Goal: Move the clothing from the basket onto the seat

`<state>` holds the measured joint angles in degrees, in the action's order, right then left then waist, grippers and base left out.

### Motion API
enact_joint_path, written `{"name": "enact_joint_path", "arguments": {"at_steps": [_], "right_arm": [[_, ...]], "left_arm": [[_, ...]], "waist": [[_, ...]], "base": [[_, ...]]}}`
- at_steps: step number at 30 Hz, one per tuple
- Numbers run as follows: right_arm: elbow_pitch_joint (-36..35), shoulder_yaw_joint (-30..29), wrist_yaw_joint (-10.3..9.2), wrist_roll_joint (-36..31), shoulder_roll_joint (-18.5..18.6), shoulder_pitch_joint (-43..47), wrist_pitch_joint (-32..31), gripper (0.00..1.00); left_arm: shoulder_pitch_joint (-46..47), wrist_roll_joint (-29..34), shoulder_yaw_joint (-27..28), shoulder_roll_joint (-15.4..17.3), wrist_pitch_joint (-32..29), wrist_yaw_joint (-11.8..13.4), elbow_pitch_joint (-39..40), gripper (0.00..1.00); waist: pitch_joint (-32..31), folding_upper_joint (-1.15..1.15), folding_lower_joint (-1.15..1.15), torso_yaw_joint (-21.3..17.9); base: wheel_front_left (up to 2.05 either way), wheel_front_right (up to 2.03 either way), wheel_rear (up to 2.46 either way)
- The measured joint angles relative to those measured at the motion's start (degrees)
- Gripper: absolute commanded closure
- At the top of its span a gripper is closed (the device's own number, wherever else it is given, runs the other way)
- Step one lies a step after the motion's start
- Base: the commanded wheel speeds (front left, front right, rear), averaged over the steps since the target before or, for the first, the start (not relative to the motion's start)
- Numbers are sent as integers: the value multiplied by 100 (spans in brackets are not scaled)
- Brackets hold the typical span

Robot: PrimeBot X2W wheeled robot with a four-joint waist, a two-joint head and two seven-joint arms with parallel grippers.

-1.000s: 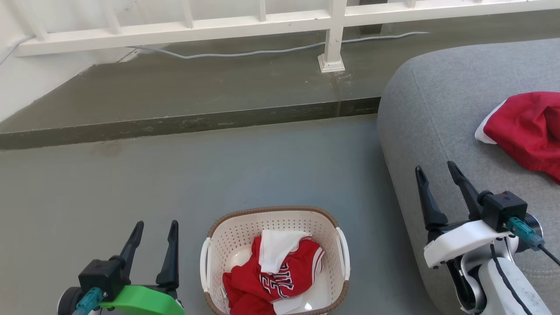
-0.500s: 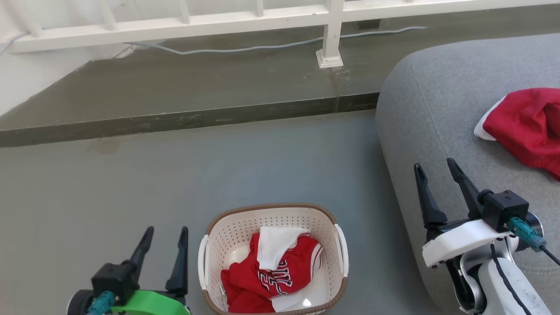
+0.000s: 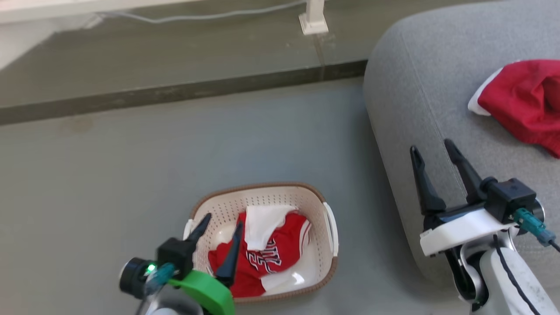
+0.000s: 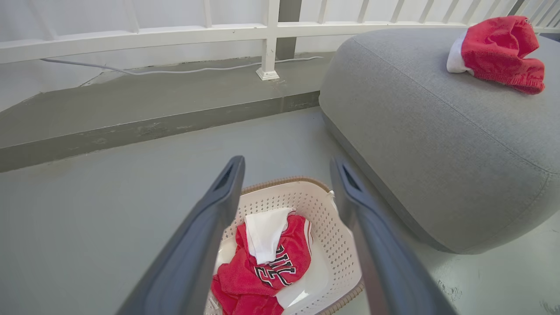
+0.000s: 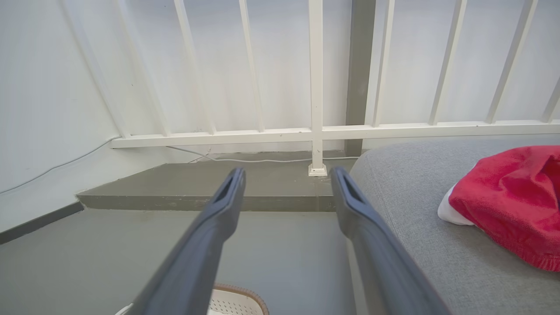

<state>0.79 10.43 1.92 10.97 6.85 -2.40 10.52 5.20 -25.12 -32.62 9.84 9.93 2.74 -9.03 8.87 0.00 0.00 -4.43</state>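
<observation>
The cream perforated basket [image 3: 262,188] stands on the floor. It holds red clothing [image 3: 280,253] with white trim and lettering. My left gripper [image 3: 222,221] hangs open over the basket's left side, fingers pointing at the clothing, nothing held. In the left wrist view the left gripper [image 4: 287,162] frames the basket [image 4: 315,201] and its clothing [image 4: 280,262]. A second red garment [image 3: 520,96] lies on the grey seat [image 3: 420,87]. My right gripper [image 3: 431,146] is open and empty over the seat's near edge, and the right gripper [image 5: 287,173] points at the railing.
A raised concrete step [image 3: 175,92] crosses the floor behind the basket. A white railing post [image 3: 313,17] and a cable [image 3: 197,17] stand on it. The seat [image 4: 437,153] bulges close to the basket's right side. Grey floor [image 3: 109,175] lies to the left.
The head camera has tilted down and shifted. My left gripper has moved right and forward from beside the basket to over its left side. The right gripper keeps its place, still open.
</observation>
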Motion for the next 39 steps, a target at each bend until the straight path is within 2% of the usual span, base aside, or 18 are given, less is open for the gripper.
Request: {"name": "enact_joint_path", "arguments": {"at_steps": [10,18,24,32,39], "right_arm": [[-487,79,9,1,-37,-308,-5,0],[-870,207,58,1,-125,-583,-5,0],[-1101,267,58,14,-155,-720,-4,0],[-1310,347,58,69,-218,-827,2,0],[-1494,408,57,222,-308,-1072,101,0]], "left_arm": [[742,409,-584,-368,-283,-277,-1072,0],[1337,794,-750,-369,-536,-324,-2054,0],[1718,860,-727,-370,-641,-324,-2559,0],[2325,954,-645,-333,-793,-323,-3153,0],[2868,1040,-604,-168,-846,-323,-3499,0]], "waist": [[724,0,0,-248],[1356,0,0,-458],[1757,0,0,-595],[2403,0,0,-831],[2968,0,1,-1072]], "base": [[0,0,0],[0,0,0],[0,0,0],[0,0,0],[0,0,0]]}}
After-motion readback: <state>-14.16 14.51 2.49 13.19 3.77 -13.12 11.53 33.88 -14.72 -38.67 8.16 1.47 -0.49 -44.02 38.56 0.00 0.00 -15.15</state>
